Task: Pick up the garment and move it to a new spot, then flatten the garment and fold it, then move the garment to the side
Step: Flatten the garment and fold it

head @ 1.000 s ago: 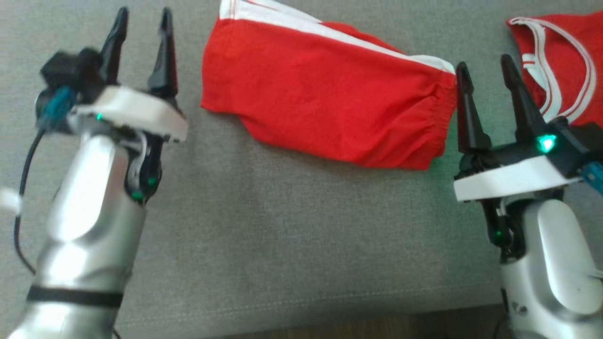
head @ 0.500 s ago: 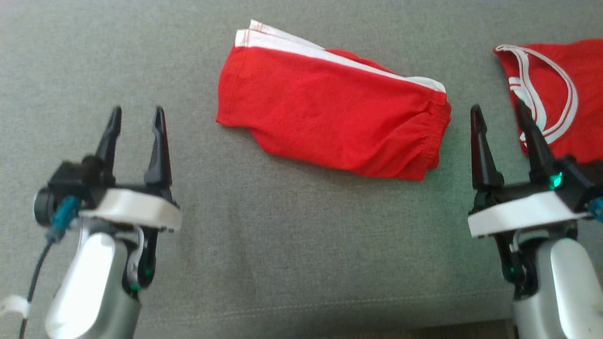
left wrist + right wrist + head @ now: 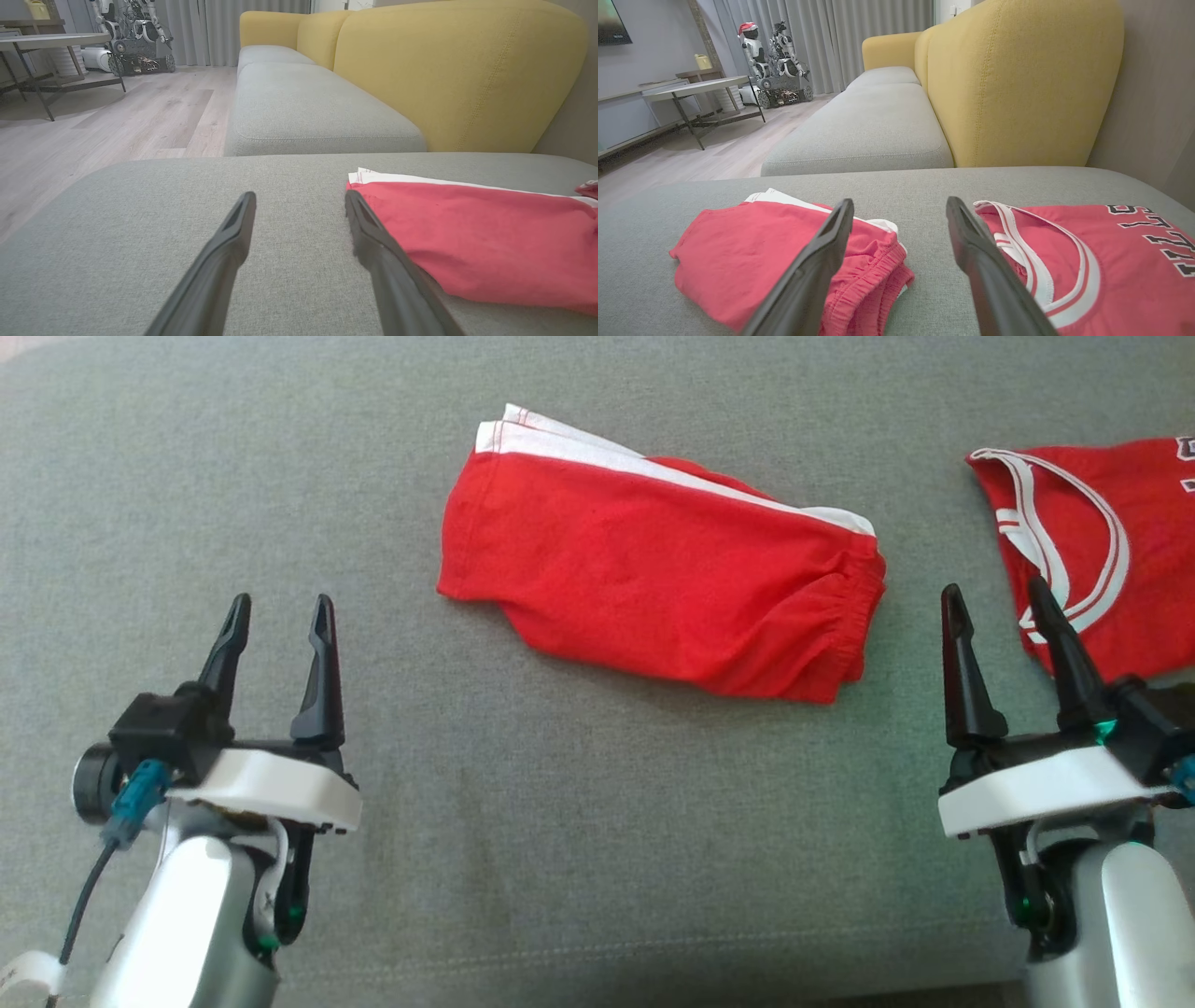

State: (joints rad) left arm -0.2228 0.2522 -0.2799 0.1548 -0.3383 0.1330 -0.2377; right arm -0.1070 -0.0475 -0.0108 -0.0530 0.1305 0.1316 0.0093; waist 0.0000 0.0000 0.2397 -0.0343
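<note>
Red shorts with a white side stripe, the garment (image 3: 653, 579), lie folded on the grey cushion (image 3: 579, 803), elastic waistband to the right. My left gripper (image 3: 277, 607) stands open and empty, apart from the garment's left end, whose hem shows just right of its right finger in the left wrist view (image 3: 481, 242). My right gripper (image 3: 993, 590) is open and empty too, just right of the waistband. In the right wrist view the gripper (image 3: 900, 203) points between the garment (image 3: 752, 252) and a red jersey (image 3: 1111, 261).
The red jersey (image 3: 1120, 569), with white trim and black lettering, lies flat at the right edge. A yellow backrest (image 3: 1017, 84) rises behind the cushion. Beyond it are another grey seat (image 3: 303, 107), wooden floor (image 3: 117, 121) and a table (image 3: 691, 88). The cushion's front seam (image 3: 597, 947) runs close to my arms.
The head camera has tilted, sliding the whole picture down. Both grippers have drawn back toward the cushion's front edge, the left one furthest. They stay open, and the garment lies unmoved.
</note>
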